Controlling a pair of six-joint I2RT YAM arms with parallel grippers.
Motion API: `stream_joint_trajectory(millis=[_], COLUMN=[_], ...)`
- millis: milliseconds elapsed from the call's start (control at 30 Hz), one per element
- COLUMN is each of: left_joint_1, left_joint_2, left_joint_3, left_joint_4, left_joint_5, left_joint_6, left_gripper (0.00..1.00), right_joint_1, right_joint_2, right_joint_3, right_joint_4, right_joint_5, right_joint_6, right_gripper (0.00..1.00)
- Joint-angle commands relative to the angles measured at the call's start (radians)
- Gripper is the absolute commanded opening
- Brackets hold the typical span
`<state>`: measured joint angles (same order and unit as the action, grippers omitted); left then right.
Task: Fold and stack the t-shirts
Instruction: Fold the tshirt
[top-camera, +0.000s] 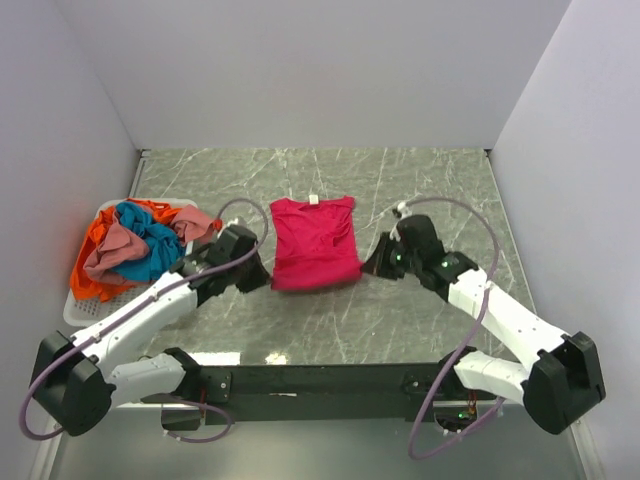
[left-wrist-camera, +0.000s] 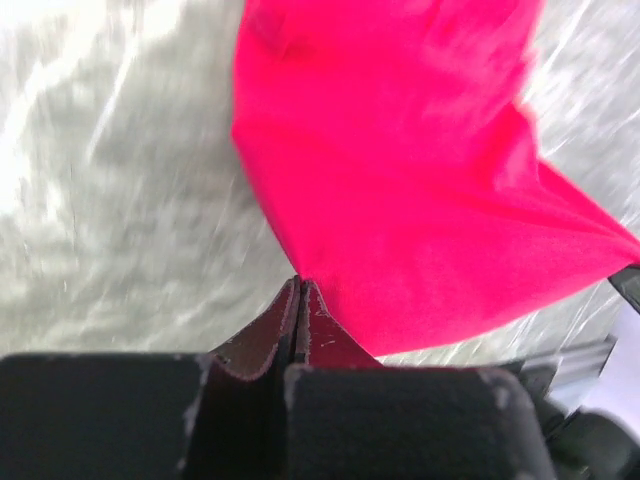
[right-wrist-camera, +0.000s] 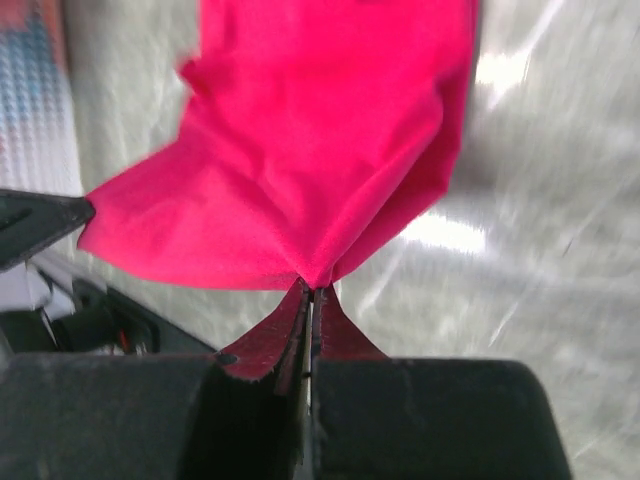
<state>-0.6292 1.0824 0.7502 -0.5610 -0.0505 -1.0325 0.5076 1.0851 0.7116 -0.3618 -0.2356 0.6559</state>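
Two near hem corners of the shirt (top-camera: 315, 245) pinched, one each by my left fingers (left-wrist-camera: 298, 300) and right fingers (right-wrist-camera: 310, 300); it lies mid counter (top-camera: 420, 180), long axis running away from me, collar far, both arms equally near.

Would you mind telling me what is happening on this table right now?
Both arms are handling the bright magenta-pink cloth t-shirt, spread on the grey marbled table. The left gripper and the right gripper each have their jaws shut on a near corner of its hem. The orange t-shirt, teal-blue t-shirt and dusty pink t-shirt sit crumpled in the white slatted plastic basket at the left, not yet folded.
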Motion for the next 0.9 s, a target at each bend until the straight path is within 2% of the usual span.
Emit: stream_joint_trajectory(millis=[0, 333, 867], left_joint_1=[0.031, 0.178, 0.302], left_joint_2=[0.042, 0.212, 0.582], left_joint_3=[0.141, 0.360, 0.684], left_joint_4=[0.004, 0.075, 0.161], left_joint_5=[-0.100, -0.086, -0.028], left_joint_6=[0.069, 0.190, 0.285], left_gripper=[0.01, 0.01, 0.01], right_joint_1=[-0.037, -0.145, -0.257], right_joint_2=[0.045, 0.222, 0.590], right_joint_3=[0.118, 0.356, 0.722], right_joint_4=[-0.055, -0.003, 0.020], right_joint_5=[0.061, -0.014, -0.117], right_joint_6=[-0.090, -0.121, -0.173], right_gripper=[0.00, 0.00, 0.00])
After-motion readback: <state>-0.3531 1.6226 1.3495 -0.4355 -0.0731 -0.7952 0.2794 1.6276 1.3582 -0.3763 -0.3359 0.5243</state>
